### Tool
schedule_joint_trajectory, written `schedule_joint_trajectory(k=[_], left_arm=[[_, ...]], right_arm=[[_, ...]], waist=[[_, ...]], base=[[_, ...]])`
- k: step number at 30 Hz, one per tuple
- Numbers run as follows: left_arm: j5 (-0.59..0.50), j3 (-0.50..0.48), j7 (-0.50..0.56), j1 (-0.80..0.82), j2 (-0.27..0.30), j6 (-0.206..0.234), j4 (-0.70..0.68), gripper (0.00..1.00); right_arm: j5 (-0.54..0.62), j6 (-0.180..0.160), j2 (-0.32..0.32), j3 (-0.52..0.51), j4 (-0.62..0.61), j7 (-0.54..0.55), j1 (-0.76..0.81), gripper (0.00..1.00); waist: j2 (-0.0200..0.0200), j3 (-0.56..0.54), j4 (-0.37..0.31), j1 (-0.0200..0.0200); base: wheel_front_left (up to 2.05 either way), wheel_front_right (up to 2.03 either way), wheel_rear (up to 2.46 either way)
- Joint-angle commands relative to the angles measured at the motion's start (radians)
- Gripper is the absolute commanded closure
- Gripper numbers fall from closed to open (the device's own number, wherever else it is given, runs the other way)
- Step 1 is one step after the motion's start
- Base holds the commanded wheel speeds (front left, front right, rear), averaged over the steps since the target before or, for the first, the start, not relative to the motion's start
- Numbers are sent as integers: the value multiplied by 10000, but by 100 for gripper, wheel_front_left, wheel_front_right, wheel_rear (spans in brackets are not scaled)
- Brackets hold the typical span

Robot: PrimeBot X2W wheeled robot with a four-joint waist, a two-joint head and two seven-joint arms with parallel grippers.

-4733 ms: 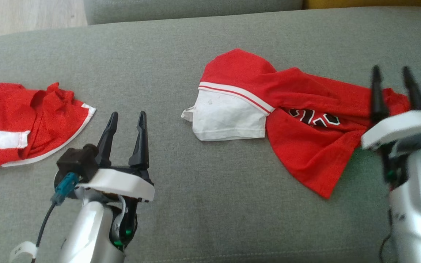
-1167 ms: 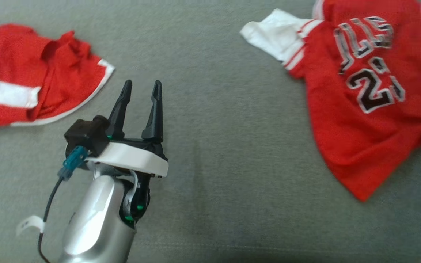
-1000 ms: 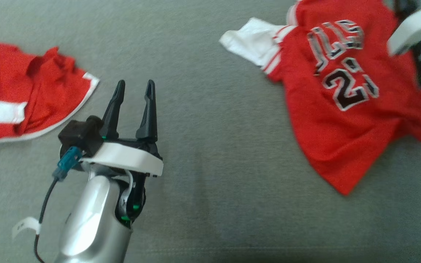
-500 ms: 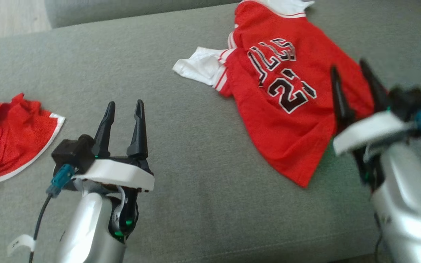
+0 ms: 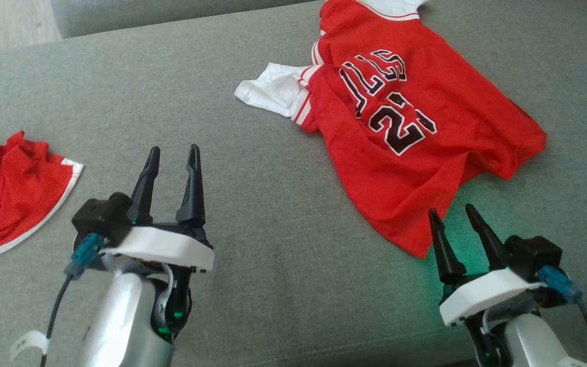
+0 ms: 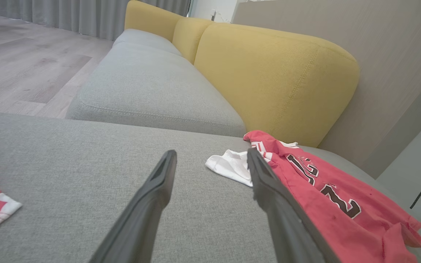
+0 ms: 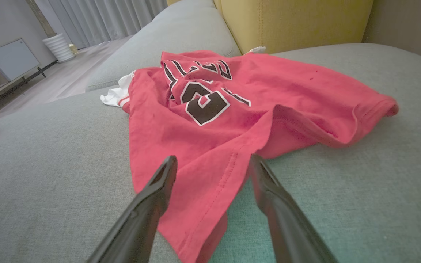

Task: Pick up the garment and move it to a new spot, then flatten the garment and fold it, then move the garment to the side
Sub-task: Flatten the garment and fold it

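Sofa (image 5: 273, 244): one jersey (image 5: 416, 178), one crumpled garment (image 5: 13, 199)

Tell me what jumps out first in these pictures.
A red jersey with black numbers lies rumpled on the grey sofa cushion, toward the right. The left gripper and right gripper hover open and empty before it. Another red garment lies far left.

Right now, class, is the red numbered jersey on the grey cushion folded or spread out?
Spread out, not folded: the red numbered jersey lies open, lettering up, slightly rumpled, white sleeve showing.
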State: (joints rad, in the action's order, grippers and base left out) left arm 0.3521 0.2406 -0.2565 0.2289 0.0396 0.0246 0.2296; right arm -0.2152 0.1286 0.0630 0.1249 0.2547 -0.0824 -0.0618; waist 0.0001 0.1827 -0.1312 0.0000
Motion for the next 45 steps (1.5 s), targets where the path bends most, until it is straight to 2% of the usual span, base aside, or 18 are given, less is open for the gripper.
schedule_joint_trajectory(k=[1,10,23,24,25,32,38,45], left_arm=[[-118,-351,-53,212,106,-53,-285,0],[-156,-298,-53,272,106,-70,-273,0],[-208,-199,-53,458,106,-73,-240,0],[-207,-206,-53,461,106,-71,-235,0],[-205,-218,-53,458,106,-66,-232,0],[-196,-295,-53,391,106,-54,-208,0],[-162,-264,-53,295,106,-23,-233,0],[-124,-143,-53,309,106,-11,-253,0]], right_arm=[[16,21,-96,58,-303,76,-87,0],[-738,21,-124,164,437,715,-165,0],[-1604,21,-126,830,1878,1450,-898,0],[-1650,21,-126,891,1933,1490,-925,69],[-1653,21,-127,945,1963,1496,-950,100],[-1064,21,-125,461,1629,1129,-1315,100],[-609,21,267,-1074,700,1327,-1839,100],[164,21,658,-3029,172,2327,-2180,100]], waist=[[-1,15,47,0],[-1,183,234,0],[-1,555,587,0],[-1,549,597,0],[-1,541,599,0],[-1,383,540,0],[-1,200,428,0],[-1,155,439,0]], base=[[0,0,0],[0,0,0],[0,0,0],[0,0,0],[0,0,0],[0,0,0],[0,0,0],[0,0,0]])
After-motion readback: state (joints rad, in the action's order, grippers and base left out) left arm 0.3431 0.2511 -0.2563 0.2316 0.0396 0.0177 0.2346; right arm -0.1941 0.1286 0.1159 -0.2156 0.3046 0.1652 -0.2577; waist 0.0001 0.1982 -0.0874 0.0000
